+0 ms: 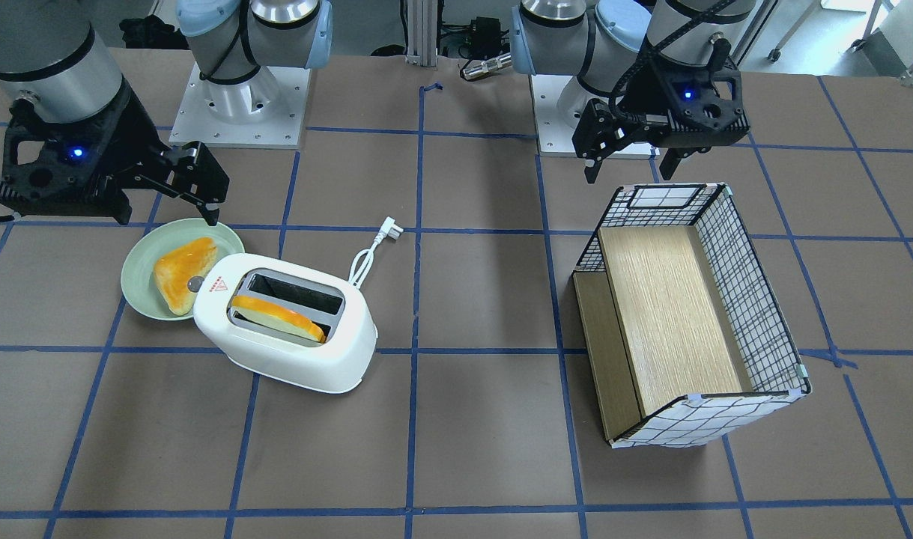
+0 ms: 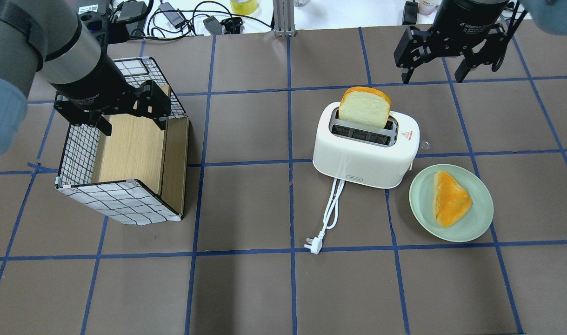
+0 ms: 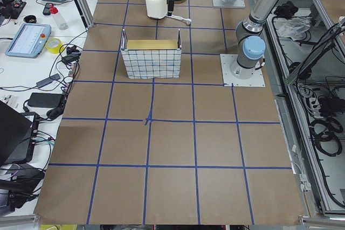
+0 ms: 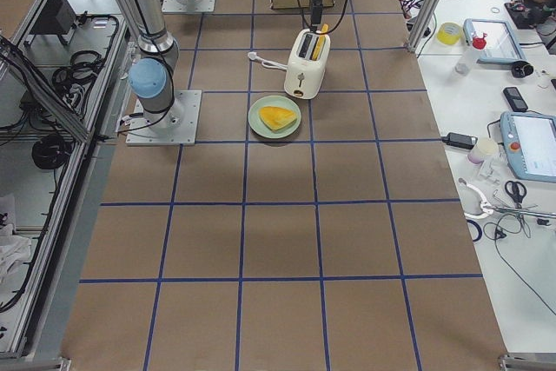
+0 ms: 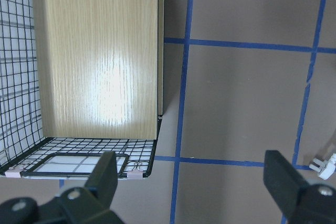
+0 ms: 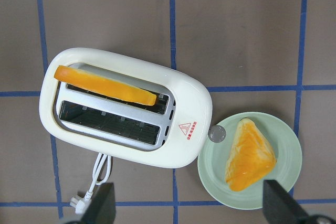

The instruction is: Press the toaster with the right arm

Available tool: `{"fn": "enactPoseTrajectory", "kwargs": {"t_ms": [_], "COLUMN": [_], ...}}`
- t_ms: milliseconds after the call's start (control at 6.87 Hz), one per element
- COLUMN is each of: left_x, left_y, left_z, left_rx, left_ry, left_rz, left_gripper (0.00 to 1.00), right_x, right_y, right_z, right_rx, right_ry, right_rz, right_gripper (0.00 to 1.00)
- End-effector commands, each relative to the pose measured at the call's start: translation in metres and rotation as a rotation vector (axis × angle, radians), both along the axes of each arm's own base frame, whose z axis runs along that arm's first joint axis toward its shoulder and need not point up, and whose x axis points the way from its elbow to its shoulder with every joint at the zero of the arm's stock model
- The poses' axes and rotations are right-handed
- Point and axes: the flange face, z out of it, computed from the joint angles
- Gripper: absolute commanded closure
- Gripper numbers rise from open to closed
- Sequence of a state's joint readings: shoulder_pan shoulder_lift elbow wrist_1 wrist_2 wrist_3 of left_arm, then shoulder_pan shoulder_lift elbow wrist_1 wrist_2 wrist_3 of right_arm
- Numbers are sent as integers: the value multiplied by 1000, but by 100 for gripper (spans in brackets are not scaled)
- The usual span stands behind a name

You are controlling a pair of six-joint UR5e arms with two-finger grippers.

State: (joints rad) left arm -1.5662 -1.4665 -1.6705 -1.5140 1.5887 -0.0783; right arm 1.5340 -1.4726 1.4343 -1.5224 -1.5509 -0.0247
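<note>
The white toaster (image 2: 364, 149) stands right of the table's middle and also shows in the front view (image 1: 291, 352) and the right wrist view (image 6: 189, 103). An orange-crusted bread slice (image 2: 363, 108) stands in one slot. The toaster's small grey button (image 6: 216, 135) is at the end facing the plate. Its cord and plug (image 2: 332, 209) lie on the table. My right gripper (image 2: 434, 74) is open and empty, held high and apart from the toaster, on the far side of its button end. My left gripper (image 2: 132, 125) is open and empty above the basket.
A green plate (image 2: 478, 223) with a bread piece (image 2: 448, 197) sits right beside the toaster's button end. A wire basket with a wooden board and checked lining (image 2: 120, 204) stands at the left. Blue tape lines cross the brown table cover.
</note>
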Motion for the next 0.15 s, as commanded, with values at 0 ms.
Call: {"fn": "enactPoseTrajectory", "kwargs": {"t_ms": [0], "left_x": [0], "left_y": [0], "left_z": [0], "left_rx": [0], "left_ry": [0], "left_rz": [0], "left_gripper": [0], "right_x": [0], "right_y": [0], "right_z": [0], "right_rx": [2], "right_ry": [0], "right_rz": [0], "right_gripper": [0]}}
